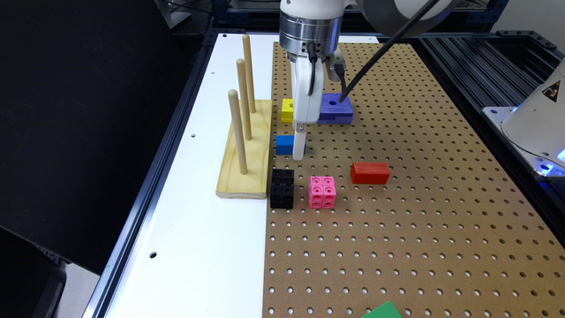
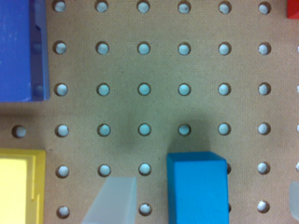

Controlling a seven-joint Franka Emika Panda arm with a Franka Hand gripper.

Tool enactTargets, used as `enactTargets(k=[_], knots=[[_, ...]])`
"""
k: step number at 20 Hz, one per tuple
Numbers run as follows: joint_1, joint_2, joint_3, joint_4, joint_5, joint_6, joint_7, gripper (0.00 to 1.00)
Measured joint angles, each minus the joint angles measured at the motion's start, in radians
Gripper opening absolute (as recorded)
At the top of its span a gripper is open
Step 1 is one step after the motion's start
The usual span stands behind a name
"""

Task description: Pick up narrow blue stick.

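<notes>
gripper (image 2: 201, 198): fingers apart, low over the board, straddling the stick, one translucent white finger (image 2: 114, 200) beside it
narrow blue stick (image 2: 198, 189): smooth solid bright-blue block, flat on pegboard between the fingers
pegboard (image 1: 397, 221): brown hardboard, regular hole grid
neighbours: purple block (image 1: 337, 108) with centre hole, yellow block (image 1: 287, 109), red block (image 1: 370, 172)

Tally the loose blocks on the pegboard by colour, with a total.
Blue: 1
Purple: 1
Yellow: 1
Red: 1
Pink: 1
Black: 1
Green: 1
Total: 7
</notes>
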Motion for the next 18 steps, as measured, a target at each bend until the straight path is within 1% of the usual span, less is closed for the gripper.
enactTargets(k=[8, 10, 13, 15, 18], knots=[[0.0, 0.005, 0.0, 0.004, -0.0001, 0.0, 0.0, 1.0], [0.0, 0.026, 0.0, 0.005, -0.0005, 0.014, 0.0, 1.0], [0.0, 0.066, 0.0, 0.011, -0.0012, 0.047, 0.0, 1.0], [0.0, 0.07, -0.001, 0.018, -0.0014, 0.048, 0.0, 1.0], [0.0, 0.071, -0.001, 0.02, -0.0014, 0.048, 0.0, 1.0]])
